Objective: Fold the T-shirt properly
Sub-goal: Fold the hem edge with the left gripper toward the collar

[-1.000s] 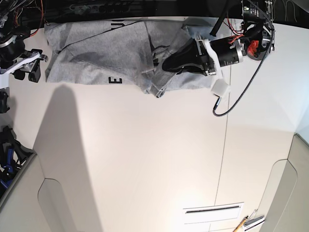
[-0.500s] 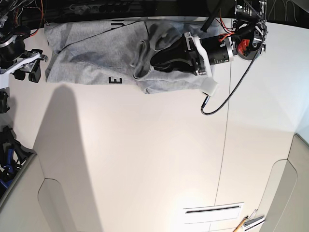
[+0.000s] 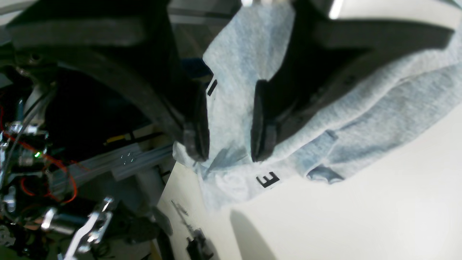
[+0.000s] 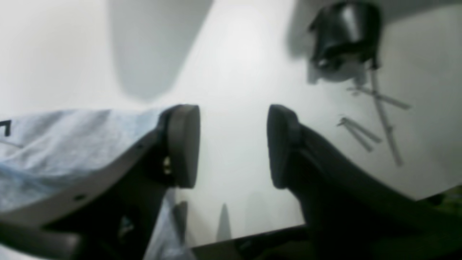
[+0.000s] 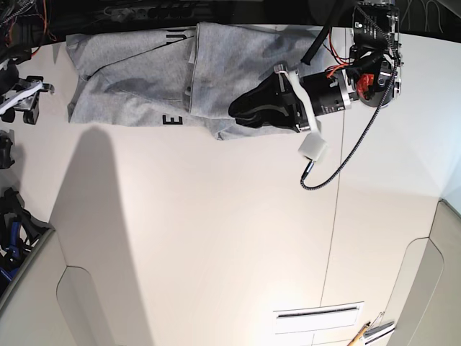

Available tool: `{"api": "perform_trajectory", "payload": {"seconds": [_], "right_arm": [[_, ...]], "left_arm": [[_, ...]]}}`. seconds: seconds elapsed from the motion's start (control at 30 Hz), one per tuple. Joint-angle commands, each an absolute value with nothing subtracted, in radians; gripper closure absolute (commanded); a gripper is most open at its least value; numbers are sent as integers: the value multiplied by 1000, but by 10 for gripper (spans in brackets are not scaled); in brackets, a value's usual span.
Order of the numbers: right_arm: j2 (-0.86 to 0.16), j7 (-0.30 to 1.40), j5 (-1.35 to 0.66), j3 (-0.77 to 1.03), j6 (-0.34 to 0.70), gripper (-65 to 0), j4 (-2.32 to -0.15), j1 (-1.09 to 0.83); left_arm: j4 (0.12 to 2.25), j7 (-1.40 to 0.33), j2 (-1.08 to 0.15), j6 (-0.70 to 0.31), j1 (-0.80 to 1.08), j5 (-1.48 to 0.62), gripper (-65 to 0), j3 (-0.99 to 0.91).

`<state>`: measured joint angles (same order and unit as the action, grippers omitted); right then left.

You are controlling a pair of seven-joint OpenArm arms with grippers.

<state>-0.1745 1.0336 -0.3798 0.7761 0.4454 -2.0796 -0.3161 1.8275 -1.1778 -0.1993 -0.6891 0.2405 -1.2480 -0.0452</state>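
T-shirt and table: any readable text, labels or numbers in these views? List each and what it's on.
"E": black block letter at the lower edge of the grey T-shirt, also seen in the left wrist view.
"U": probably, a black letter at the shirt's top edge in the base view, cut off by a fold.
Black strokes on the shirt in both wrist views: fragments, not readable.
Nothing else carries legible text.

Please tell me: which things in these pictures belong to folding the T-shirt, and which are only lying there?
Belong to the job:
T-shirt
left gripper, open over the cloth
right gripper, open beside the shirt's edge

Only lying there:
pencil
white block on the cable
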Motion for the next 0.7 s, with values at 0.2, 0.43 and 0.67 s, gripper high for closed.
{"api": "perform_trajectory", "payload": {"seconds": [0.2, 0.43, 0.67], "right_arm": [[-200, 995, -479, 781, 471, -396, -1878, -316], [-205, 1126, -840, 781, 553, -396, -1714, -308], [-205, 1160, -943, 781, 565, -396, -1617, -310]], "left_arm": [[1846, -1162, -203, -698, 232, -1251, -230, -47], [1846, -1162, -203, -698, 229, -1250, -230, -47], [1846, -1142, -203, -698, 230, -1198, -231, -47]]}}
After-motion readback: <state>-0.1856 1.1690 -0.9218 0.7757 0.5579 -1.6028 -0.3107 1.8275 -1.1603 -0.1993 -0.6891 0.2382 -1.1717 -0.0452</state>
